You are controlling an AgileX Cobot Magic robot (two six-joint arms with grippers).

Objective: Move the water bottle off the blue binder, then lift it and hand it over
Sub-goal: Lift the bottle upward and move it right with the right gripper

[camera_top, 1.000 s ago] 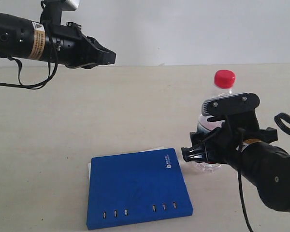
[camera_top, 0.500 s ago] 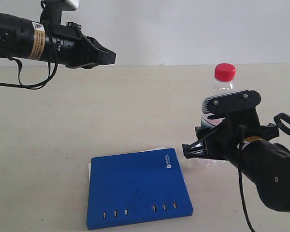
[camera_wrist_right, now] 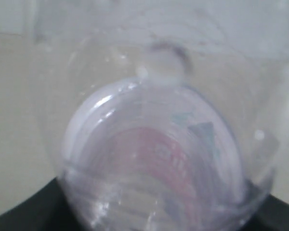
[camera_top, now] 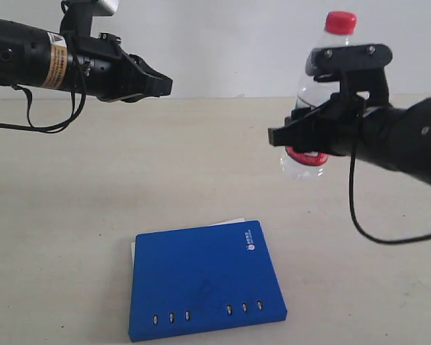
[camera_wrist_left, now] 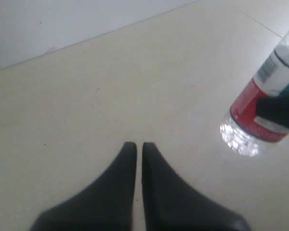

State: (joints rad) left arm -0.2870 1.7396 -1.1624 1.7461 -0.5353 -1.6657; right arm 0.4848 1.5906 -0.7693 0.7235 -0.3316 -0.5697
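The water bottle (camera_top: 309, 159), clear with a red cap, hangs upright in the air at the right, well above the table. My right gripper (camera_top: 305, 133) is shut on its middle. In the right wrist view the bottle (camera_wrist_right: 159, 159) fills the picture and the fingers show at its bottom corners. The left wrist view shows the bottle's lower part (camera_wrist_left: 262, 115) off to one side. The blue binder (camera_top: 205, 287) lies flat near the front of the table with nothing on it. My left gripper (camera_top: 165, 85) hovers high at the left, shut and holding nothing (camera_wrist_left: 138, 147).
The beige table (camera_top: 129, 172) spreads around the binder, with a pale wall behind it. White pages stick out a little at the binder's far edge (camera_top: 230, 221). A black cable (camera_top: 359, 223) hangs from the right arm.
My right gripper has risen with the bottle, from just above the table beside the binder to well above it. The left arm and the binder have stayed put.
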